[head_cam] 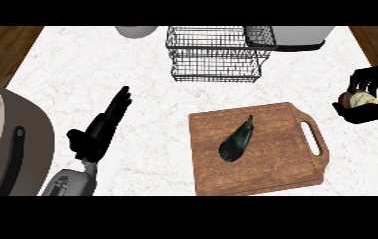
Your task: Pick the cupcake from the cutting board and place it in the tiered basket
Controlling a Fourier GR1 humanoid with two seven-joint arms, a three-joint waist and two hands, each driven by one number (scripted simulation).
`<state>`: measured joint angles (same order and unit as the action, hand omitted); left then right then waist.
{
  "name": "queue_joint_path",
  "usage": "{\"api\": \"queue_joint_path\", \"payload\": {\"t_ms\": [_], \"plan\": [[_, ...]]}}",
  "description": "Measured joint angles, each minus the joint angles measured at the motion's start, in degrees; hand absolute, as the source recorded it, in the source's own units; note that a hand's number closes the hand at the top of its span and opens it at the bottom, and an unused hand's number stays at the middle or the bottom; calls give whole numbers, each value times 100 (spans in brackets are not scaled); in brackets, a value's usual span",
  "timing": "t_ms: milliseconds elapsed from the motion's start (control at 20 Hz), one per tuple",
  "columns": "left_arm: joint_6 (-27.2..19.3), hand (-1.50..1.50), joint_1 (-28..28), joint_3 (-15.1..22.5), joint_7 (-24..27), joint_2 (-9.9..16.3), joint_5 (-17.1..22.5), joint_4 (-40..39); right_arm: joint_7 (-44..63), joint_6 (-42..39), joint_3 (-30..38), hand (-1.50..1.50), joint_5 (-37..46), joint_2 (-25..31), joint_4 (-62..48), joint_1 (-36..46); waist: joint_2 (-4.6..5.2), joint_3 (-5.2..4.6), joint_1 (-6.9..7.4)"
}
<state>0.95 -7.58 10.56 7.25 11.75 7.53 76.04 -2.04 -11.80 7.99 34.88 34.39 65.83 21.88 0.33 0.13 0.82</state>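
Where it curls in the right hand point(364, 94), cupcake point(358, 99) pale-topped, brown-sided, left hand point(100, 130) straight-fingered.

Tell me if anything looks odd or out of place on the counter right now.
The cutting board holds a dark eggplant, lying at a slant; no cupcake shows on it. The right hand at the right edge is curled round a pale object. The tiered basket stands upright.
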Motion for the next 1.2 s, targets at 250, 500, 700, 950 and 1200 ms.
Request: {"api": "queue_joint_path", "payload": {"t_ms": [250,500,700,950,1200], "plan": [[-18,0,-27,-59,-191,13,16,144,-332,-337,498,150,-706,106,25,710,-28,-7,-18],[-31,0,22,-84,-96,-44,-94,53,215,-729,536,150,-1017,34,215,1581,-33,-14,-28],[38,0,53,-131,-11,-58,-126,-10,833,-857,491,150,-1142,-164,123,2389,-32,-17,-6],[146,0,37,-175,17,-70,-133,-65,1727,-886,276,150,-1139,-562,-50,3338,-29,-19,8],[144,0,-103,-203,0,-148,-191,-191,2236,-507,51,150,-916,-1139,-738,4234,-12,-20,43]]}}
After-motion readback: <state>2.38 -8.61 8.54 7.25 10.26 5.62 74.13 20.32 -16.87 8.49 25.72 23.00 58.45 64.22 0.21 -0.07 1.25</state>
